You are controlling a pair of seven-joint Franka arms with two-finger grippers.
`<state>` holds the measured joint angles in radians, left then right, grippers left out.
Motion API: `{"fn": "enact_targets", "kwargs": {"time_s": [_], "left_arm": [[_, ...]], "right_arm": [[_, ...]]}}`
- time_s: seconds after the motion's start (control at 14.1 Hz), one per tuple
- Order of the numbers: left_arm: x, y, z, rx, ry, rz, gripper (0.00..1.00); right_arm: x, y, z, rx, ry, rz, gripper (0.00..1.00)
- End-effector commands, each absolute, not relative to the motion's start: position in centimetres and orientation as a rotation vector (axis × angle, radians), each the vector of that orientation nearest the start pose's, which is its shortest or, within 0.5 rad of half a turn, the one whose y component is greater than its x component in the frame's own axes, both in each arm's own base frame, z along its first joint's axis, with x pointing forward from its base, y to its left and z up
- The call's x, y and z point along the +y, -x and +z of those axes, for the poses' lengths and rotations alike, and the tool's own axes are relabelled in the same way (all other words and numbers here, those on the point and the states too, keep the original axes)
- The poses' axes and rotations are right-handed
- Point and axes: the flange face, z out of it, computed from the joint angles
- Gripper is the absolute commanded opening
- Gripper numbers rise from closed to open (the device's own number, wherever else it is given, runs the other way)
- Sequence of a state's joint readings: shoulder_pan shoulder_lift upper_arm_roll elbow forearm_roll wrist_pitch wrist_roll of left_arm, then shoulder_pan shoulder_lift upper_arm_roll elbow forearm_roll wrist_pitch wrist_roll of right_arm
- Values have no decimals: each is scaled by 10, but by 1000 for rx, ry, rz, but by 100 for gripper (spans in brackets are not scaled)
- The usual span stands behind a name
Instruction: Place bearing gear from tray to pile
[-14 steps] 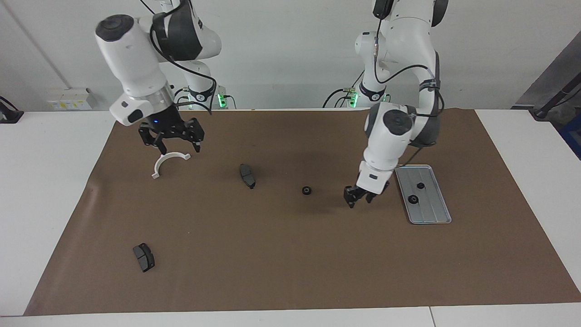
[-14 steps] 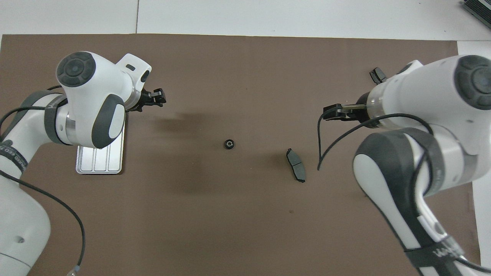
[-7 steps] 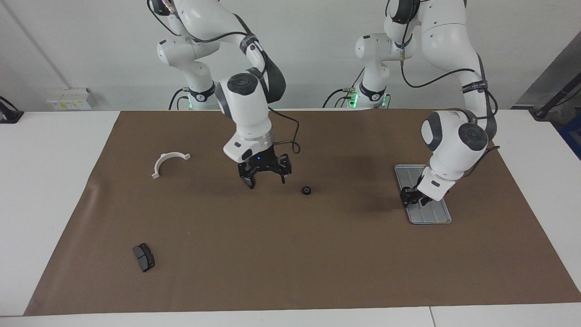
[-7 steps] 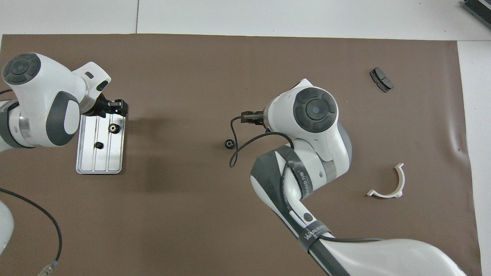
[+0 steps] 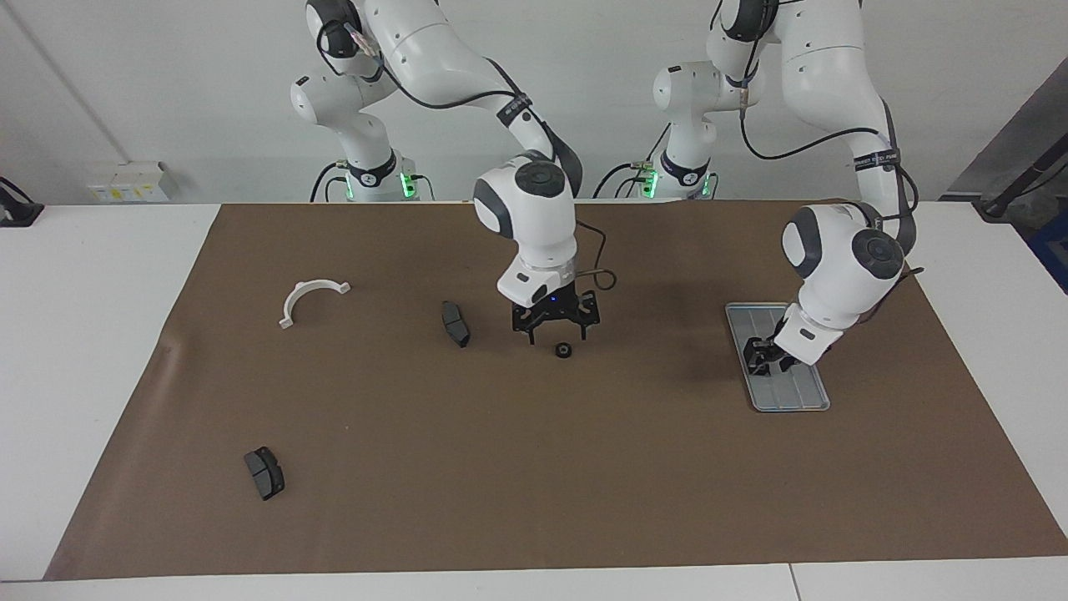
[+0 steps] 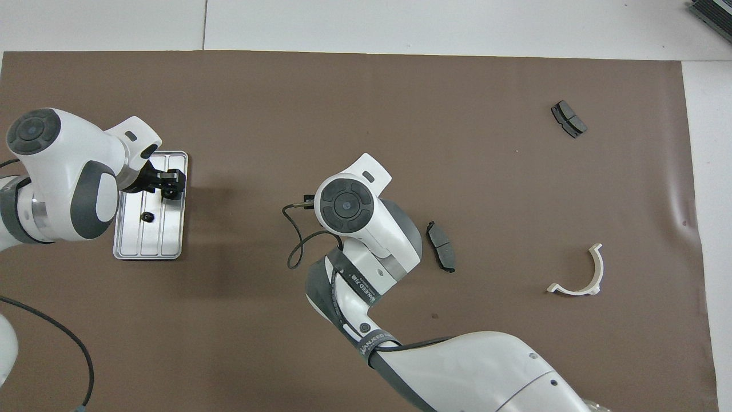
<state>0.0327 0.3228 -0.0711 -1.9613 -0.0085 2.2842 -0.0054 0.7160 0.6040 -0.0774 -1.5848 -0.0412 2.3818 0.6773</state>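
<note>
The table (image 5: 108, 334) carried a brown mat (image 5: 534, 467) under all the parts. The right arm (image 5: 467, 67) reached from its base out over the middle of the mat, and the left arm (image 5: 834, 125) bent down over the tray (image 5: 791, 399) at the left arm's end of the table.

The right hand (image 5: 554, 332) hung low above the mat with its fingers spread wide and holding nothing, directly above a small black bearing gear (image 5: 564, 351) that lay on the mat, not yet touching it. In the overhead view the arm's wrist covered this hand and that gear.

The left hand (image 5: 761, 357) was down in the tray at the end farther from the robots, its fingers around a gear there; whether they actually pinched it could not be told. A second small black gear (image 6: 147, 216) lay loose in the tray (image 6: 148, 252), nearer to the robots than the hand (image 6: 170, 184).

Toward the right arm's end lay the pile's scattered parts: a white half-ring bracket (image 5: 310, 299), a dark brake pad (image 5: 455, 324) beside the right hand, and another dark pad (image 5: 264, 472) much farther from the robots.
</note>
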Motion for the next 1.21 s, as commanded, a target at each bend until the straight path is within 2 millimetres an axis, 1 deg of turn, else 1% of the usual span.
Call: {"fn": "enact_targets", "kwargs": {"time_s": [0.0,0.14,0.28,0.36,0.5,0.57,0.64,0.78,0.85,1.07,1.14], "left_arm": [[-11,-597,315,30,3161,-28,61],[-10,-595,314,27,3160,-28,60],[-10,-594,312,23,3161,-23,58],[-10,-594,312,20,3161,-25,58],[-13,-593,310,-9,3162,-35,56],[-17,-594,310,-21,3162,-53,55],[-20,-591,306,-33,3162,-61,55],[-21,-588,302,-46,3162,-80,54],[-21,-587,303,-43,3163,-85,53],[-21,-587,302,-41,3162,-80,43],[-20,-588,303,-43,3162,-82,37]], "right_arm": [[431,-577,306,-7,3068,-337,100],[436,-565,295,-34,3083,-308,100],[435,-558,289,-51,3103,-277,94],[434,-554,285,-63,3107,-269,89],[433,-553,284,-65,3116,-255,78],[433,-553,283,-64,3118,-252,75],[434,-553,285,-66,3118,-251,74],[444,-543,287,-92,3133,-198,74],[443,-542,286,-89,3143,-182,74],[444,-542,288,-93,3140,-184,74],[443,-542,289,-93,3140,-186,71]]}}
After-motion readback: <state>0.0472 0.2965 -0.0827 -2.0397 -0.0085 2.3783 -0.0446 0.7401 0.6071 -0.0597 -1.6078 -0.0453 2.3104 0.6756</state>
